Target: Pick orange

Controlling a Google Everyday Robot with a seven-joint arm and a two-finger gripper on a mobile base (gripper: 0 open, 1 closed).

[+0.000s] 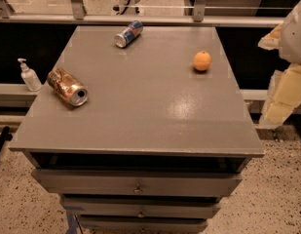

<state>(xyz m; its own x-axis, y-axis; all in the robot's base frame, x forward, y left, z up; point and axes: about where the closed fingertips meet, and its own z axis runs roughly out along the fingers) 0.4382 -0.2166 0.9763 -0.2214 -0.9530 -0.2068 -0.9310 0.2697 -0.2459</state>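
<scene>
The orange (202, 61) is a small round bright orange fruit. It sits on the grey top (140, 111) of a drawer cabinet, towards the far right, close to the right edge. My gripper (284, 94) shows at the right edge of the view as white and pale yellow parts. It hangs off the cabinet's right side, apart from the orange and somewhat nearer to me than it. It holds nothing that I can see.
A crushed copper-orange can (67, 87) lies on its side at the left edge of the top. A blue, red and white can (128, 34) lies at the far middle. A pump bottle (29, 76) stands on a ledge to the left. Drawers (138, 183) face me below.
</scene>
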